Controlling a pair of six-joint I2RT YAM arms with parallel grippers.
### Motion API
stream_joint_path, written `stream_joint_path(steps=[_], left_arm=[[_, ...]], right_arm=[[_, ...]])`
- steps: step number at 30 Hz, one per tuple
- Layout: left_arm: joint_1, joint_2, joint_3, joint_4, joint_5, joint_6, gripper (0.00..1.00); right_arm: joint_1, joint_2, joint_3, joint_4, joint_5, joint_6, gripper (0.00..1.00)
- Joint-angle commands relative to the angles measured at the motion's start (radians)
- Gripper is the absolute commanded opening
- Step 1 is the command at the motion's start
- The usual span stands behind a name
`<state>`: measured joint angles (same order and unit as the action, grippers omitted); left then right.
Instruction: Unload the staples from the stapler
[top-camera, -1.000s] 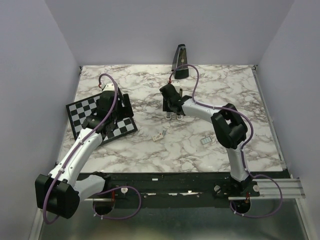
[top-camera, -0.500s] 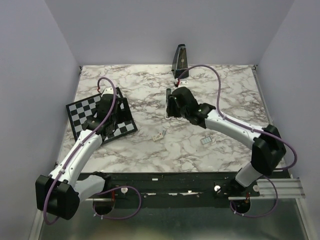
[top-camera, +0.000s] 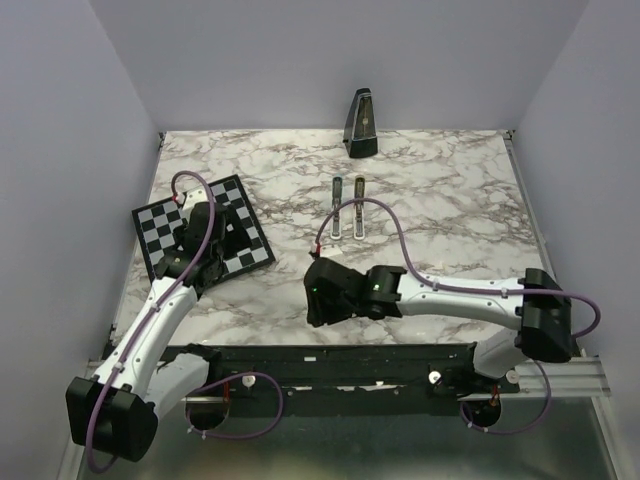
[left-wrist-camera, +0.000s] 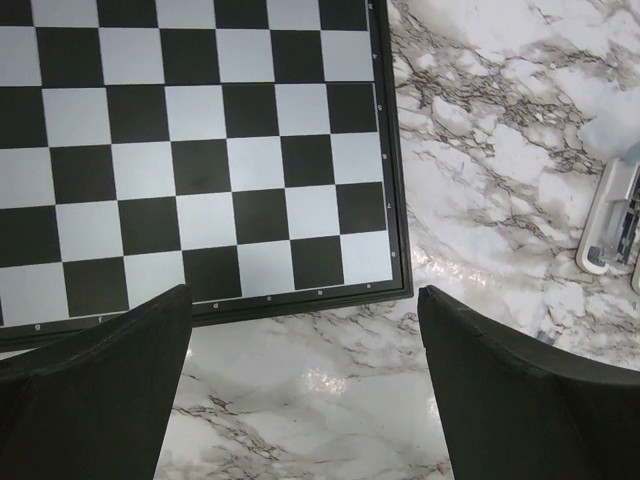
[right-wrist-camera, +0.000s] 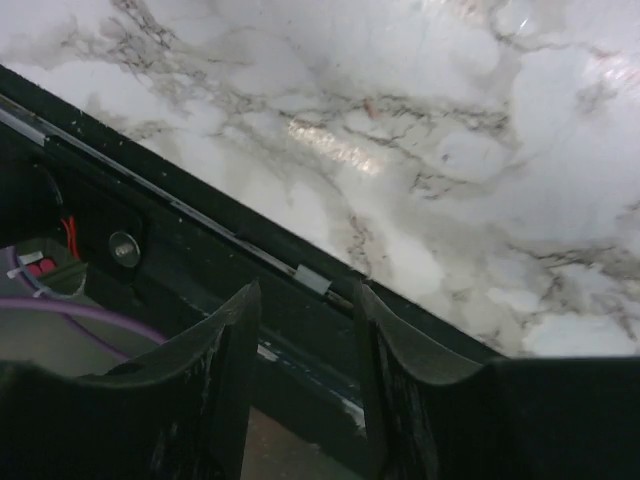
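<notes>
The stapler (top-camera: 348, 208) lies opened on the marble table below the metronome, as two narrow pale bars side by side with dark insides. One end of it shows at the right edge of the left wrist view (left-wrist-camera: 610, 225). My right gripper (top-camera: 318, 298) is far from it, at the table's front edge; in its wrist view (right-wrist-camera: 308, 295) the jaws stand apart with nothing between them. My left gripper (top-camera: 208, 266) is open and empty at the near edge of the checkerboard, with bare marble between its fingers (left-wrist-camera: 303, 300).
A black pyramid metronome (top-camera: 361, 123) stands at the back centre. A black-and-white checkerboard (top-camera: 160, 215) lies at the left, also in the left wrist view (left-wrist-camera: 200, 150). The black mounting rail (right-wrist-camera: 150, 230) runs below the table's front edge.
My right arm has left the stapler and swung back to the table's front edge. The stapler now lies uncovered as two bars. My left gripper has drawn back slightly.
</notes>
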<state>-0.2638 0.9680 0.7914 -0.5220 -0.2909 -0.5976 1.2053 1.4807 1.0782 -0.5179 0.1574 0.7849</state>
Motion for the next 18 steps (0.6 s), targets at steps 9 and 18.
stream_joint_path(steps=[9,18], left_arm=[[0.003,-0.032,-0.011,-0.070,-0.201,-0.059,0.99],[0.021,-0.034,0.002,-0.049,-0.223,-0.057,0.99]], right_arm=[[0.175,0.277,0.259,-0.303,0.106,0.456,0.51],[0.211,0.323,0.209,-0.262,0.126,0.494,0.53]])
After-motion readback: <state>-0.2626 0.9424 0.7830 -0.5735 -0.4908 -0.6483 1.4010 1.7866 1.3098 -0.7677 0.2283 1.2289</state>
